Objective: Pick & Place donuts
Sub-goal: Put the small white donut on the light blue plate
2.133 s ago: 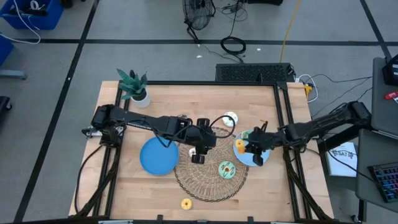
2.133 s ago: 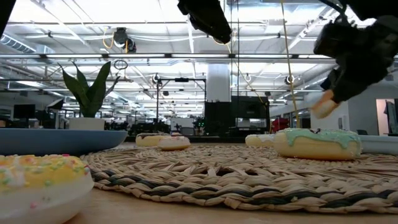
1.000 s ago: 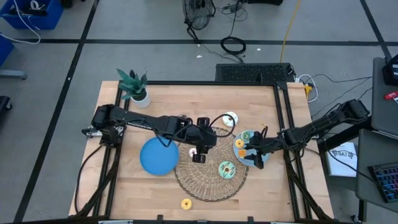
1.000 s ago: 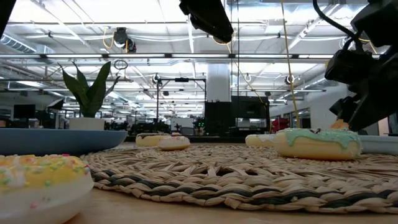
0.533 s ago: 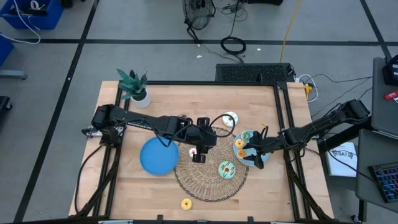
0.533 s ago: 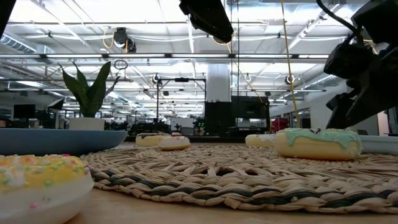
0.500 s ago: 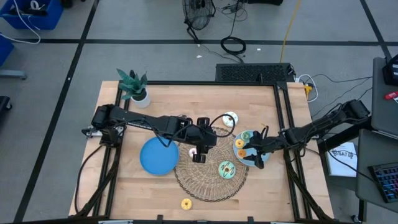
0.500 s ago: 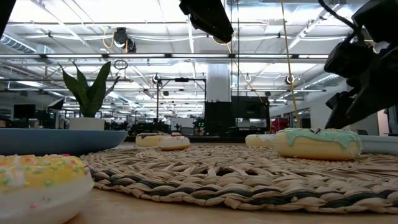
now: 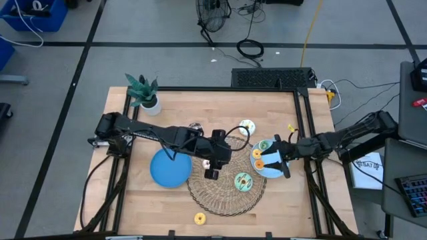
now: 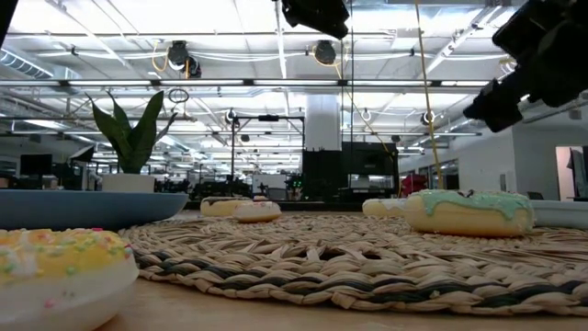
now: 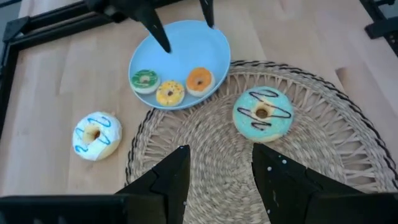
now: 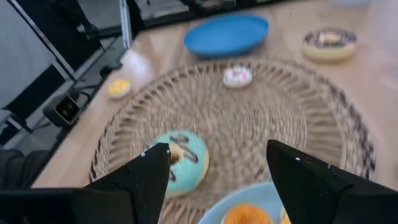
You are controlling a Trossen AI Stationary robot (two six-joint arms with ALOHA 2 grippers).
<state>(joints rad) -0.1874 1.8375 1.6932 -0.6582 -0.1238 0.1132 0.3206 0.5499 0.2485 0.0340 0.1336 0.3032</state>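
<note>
The right gripper (image 9: 279,161) hangs with fingers released above the round blue plate (image 11: 213,42) holding three small donuts (image 11: 170,93). Next the left gripper probably fetches another donut. The left gripper (image 11: 217,168) waits nearby, spread and empty.

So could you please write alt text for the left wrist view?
A light blue plate holds three small donuts: green, yellow and orange. Beside it, a mint-iced donut lies on a woven mat, a white-iced donut on the bare table.

Three small donuts (image 11: 170,87), green, yellow and orange, lie flat on the light-blue plate (image 11: 211,43). A mint-iced donut (image 11: 262,114) lies nearby.
</note>
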